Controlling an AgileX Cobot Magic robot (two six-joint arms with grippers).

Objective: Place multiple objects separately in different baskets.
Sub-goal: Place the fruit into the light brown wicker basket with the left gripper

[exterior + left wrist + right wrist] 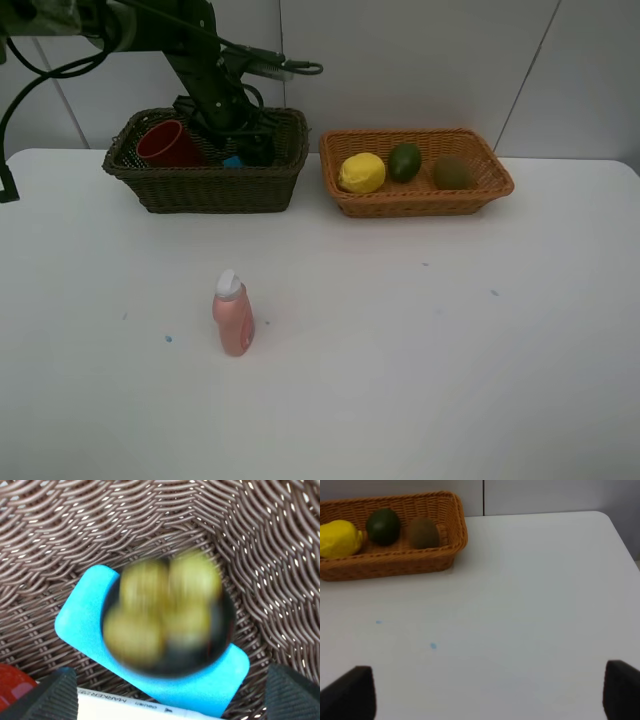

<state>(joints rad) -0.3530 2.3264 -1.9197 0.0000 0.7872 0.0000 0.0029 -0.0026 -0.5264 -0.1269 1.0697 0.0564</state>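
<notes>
Nearest the high camera, a pink bottle (233, 321) with a white cap stands upright on the white tabletop (420, 340), alone and well apart from both baskets.

Behind it, at the back left, sits the deep dark olive-brown basket (205, 185). A red cup (166, 143) lies on its side at the basket's left end. The left arm reaches down into the right part of this basket. Its wrist camera shows the left claw (170, 695) spread wide, the two dark fingertips (55, 697) far apart and gripping nothing. Between them lies a blue flat eraser (82, 617) on the woven basket floor, with a dark mangosteen (167, 617), blurred, resting on top of it. A white marker (130, 707) lies just beside the eraser.

To the right stands the shallower orange-tan basket (415, 203). It holds a yellow lemon (362, 172), a green lime (404, 161) and a brown kiwi (452, 172) in a row, left to right.

The right claw (490, 695) hangs over bare tabletop, wide open and empty, its fingertips (350, 695) at the edges of its own view.
</notes>
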